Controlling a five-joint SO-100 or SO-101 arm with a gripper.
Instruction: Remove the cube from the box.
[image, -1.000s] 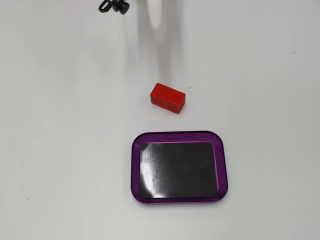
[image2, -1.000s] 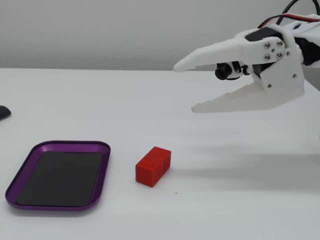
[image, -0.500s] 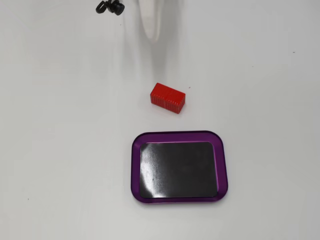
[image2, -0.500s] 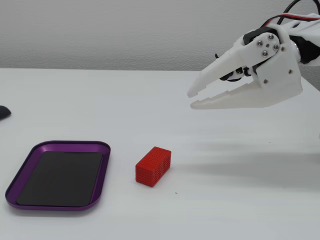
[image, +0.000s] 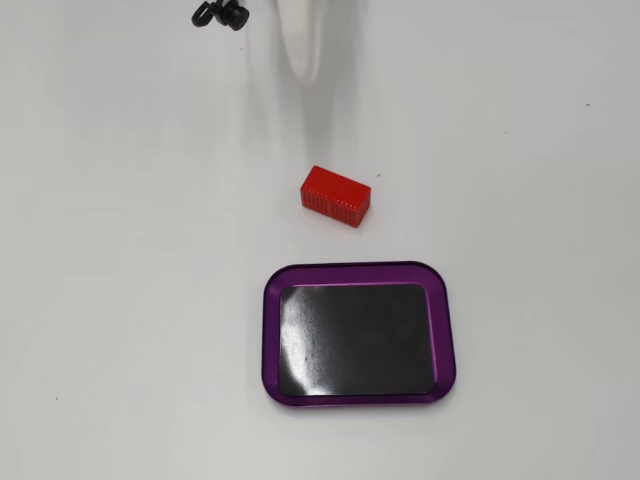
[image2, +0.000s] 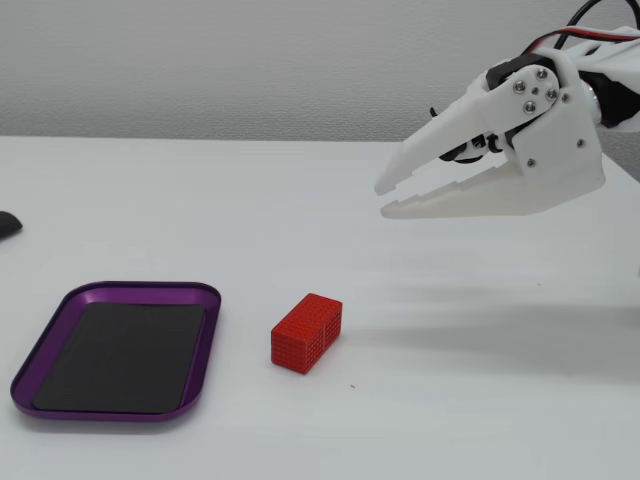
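The red cube (image: 335, 196) (image2: 306, 332) lies on the white table, outside the box and a short way from its rim. The purple-rimmed box (image: 270, 340) (image2: 207, 335) holds nothing on its black floor. My white gripper (image2: 386, 199) hangs in the air well above and to the right of the cube in the fixed view from the side. Its jaws are drawn almost together with nothing between them. In the fixed view from above, only its blurred fingers (image: 302, 50) enter at the top edge.
A small dark object (image2: 6, 224) sits at the left edge of the table in the side-on fixed view. A black part of the arm (image: 220, 14) shows at the top of the fixed view from above.
A second ago the jaws stood wide apart; they have closed to a narrow gap and the upper finger has dropped. Cube and box have not moved.
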